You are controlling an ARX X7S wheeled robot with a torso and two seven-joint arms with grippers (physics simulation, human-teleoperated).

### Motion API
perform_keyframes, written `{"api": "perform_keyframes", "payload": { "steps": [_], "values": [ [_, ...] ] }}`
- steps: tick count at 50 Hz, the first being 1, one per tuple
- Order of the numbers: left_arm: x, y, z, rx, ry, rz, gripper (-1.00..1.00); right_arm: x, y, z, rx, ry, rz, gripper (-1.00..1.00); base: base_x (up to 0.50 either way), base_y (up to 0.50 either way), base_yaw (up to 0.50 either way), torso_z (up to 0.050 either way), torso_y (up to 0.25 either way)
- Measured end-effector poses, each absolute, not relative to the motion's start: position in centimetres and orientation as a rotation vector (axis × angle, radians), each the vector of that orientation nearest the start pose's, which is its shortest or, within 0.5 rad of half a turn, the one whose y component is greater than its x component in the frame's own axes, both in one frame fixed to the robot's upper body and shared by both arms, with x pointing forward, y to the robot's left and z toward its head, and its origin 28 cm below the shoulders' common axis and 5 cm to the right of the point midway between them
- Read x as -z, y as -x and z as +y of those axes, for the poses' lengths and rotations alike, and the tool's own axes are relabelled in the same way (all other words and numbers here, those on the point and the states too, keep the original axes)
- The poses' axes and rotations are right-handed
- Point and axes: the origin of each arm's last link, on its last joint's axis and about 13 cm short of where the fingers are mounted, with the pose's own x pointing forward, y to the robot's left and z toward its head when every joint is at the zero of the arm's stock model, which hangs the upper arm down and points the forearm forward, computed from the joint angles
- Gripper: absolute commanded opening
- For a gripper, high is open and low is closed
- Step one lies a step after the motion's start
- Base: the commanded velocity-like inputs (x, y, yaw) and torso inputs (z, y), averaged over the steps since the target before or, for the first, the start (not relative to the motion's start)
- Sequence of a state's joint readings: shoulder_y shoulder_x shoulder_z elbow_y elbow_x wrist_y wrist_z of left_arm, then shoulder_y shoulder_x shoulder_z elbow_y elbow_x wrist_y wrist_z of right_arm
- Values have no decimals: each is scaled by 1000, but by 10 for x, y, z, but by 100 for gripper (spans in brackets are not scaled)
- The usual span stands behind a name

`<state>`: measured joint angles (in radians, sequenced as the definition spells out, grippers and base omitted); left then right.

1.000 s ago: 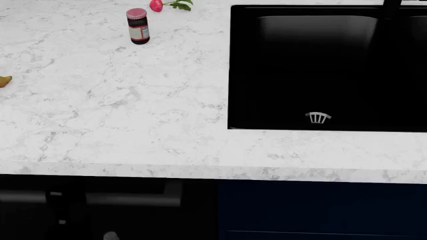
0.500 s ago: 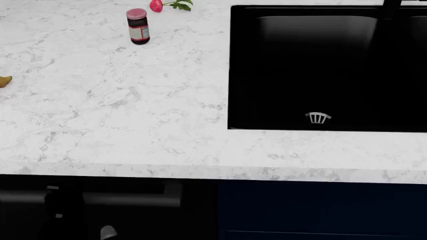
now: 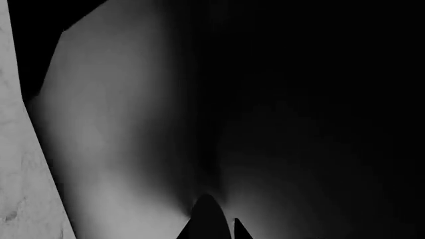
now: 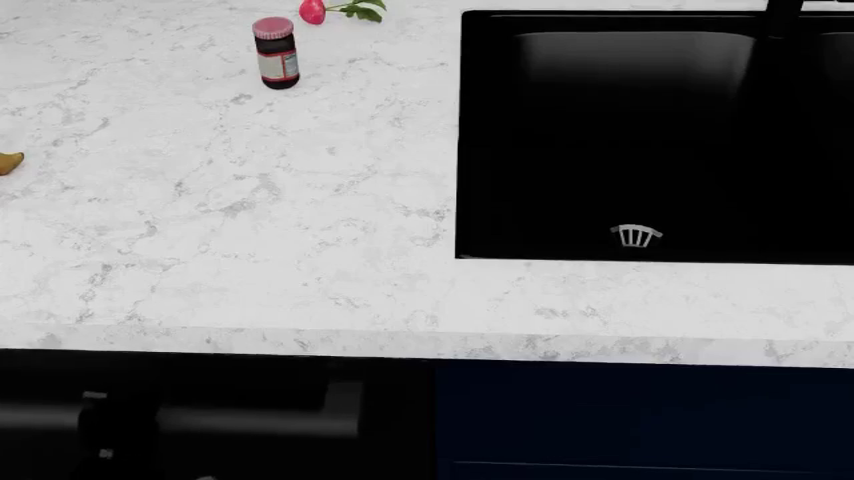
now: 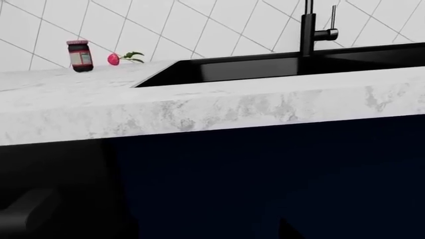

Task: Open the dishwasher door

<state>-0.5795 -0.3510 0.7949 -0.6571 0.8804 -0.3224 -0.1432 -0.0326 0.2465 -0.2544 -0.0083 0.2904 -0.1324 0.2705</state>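
Below white veined marble counter (image 4: 267,220): matte black dishwasher door (image 4: 240,375), rounded bar handle (image 4: 254,425). Left gripper (image 3: 214,224) at handle, dark pointed tips, spread unclear. Jar (image 4: 276,53) label unreadable.

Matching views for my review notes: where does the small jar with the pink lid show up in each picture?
Head view: jar stands on the counter, near the top left.
Right wrist view: jar at far left, by the tiled wall.
Left wrist view: not in it.
Shared landmark: the black sink.

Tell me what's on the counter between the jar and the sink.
Nothing: in the head view, bare marble counter runs from the jar to the sink.
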Motion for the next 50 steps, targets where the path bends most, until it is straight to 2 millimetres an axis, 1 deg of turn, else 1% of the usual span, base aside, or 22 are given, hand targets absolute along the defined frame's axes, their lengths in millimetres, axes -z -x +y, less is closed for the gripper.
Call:
{"api": "perform_keyframes", "payload": {
  "steps": [24, 50],
  "values": [
    [-22, -281, 272, 210, -1654, 139, -100, -15, -192, -115, 97, -78, -54, 100, 0, 0, -1, 0, 0],
    [-18, -239, 272, 226, -1636, 152, -100, -16, -192, -119, 119, -88, -61, 100, 0, 0, -1, 0, 0]
  ]
}}
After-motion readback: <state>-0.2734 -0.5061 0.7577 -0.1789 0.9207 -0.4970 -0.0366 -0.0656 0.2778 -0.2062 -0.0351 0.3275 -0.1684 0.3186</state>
